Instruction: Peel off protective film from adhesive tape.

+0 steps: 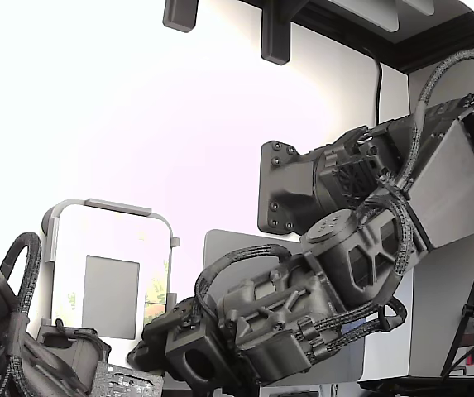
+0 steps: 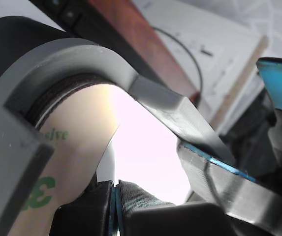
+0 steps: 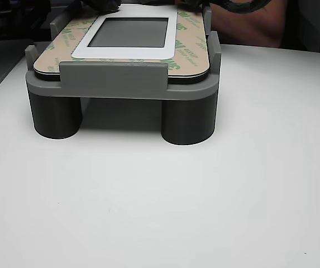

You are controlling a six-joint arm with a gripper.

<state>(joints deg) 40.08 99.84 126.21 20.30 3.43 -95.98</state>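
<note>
protective film (image 2: 77,147) | green "3M" print (partly cut off) | gripper (image 2: 115,196) pinched closed on its edge

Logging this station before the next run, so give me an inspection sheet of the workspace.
Surface: white table, bare in front of the fixture.
Job's things: protective film, pale yellow with green print, curls up from the grey fixture; adhesive tape not discernible.
Clutter: nothing seen.
Grippers: gripper low at the fixture, fingers pressed together on the film's end.
Cables: braided black looms along the arm.
Surroundings: second dark arm at the exterior view's left.
</note>
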